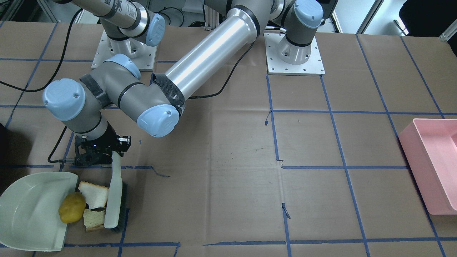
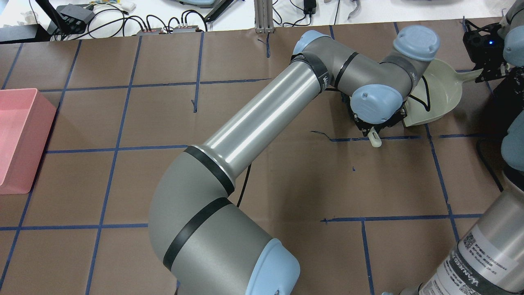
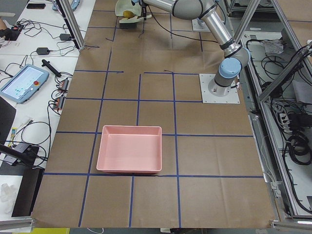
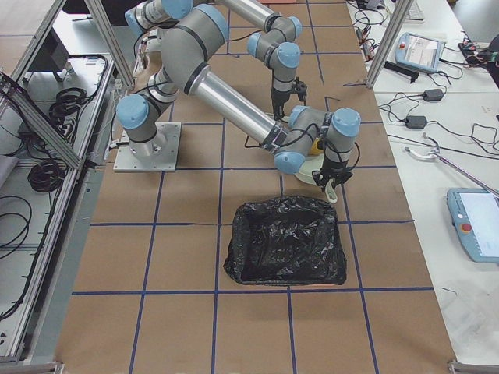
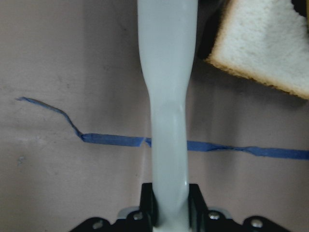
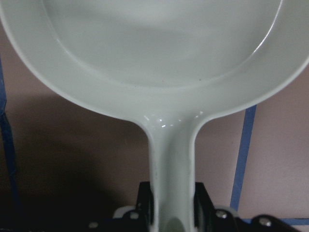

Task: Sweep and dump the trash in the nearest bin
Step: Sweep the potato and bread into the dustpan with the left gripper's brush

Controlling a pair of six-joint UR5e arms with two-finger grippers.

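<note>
Currently, trash (image 1: 73,208) lies between brush (image 1: 113,200) and dustpan (image 1: 28,214) mouth; left hand (image 1: 113,151) pinches the brush handle, right hand (image 6: 171,205) the dustpan handle.

The lump (image 1: 72,207) was yellow, the bread pieces (image 1: 94,194) white with brown crust. The dustpan (image 1: 28,210) was pale green, the bin (image 4: 286,241) lined black.

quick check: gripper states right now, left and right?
Left gripper: shut on the handle of the white plastic hand brush with dark bristles.
Right gripper: shut on the handle of the pale green plastic dustpan.
</note>
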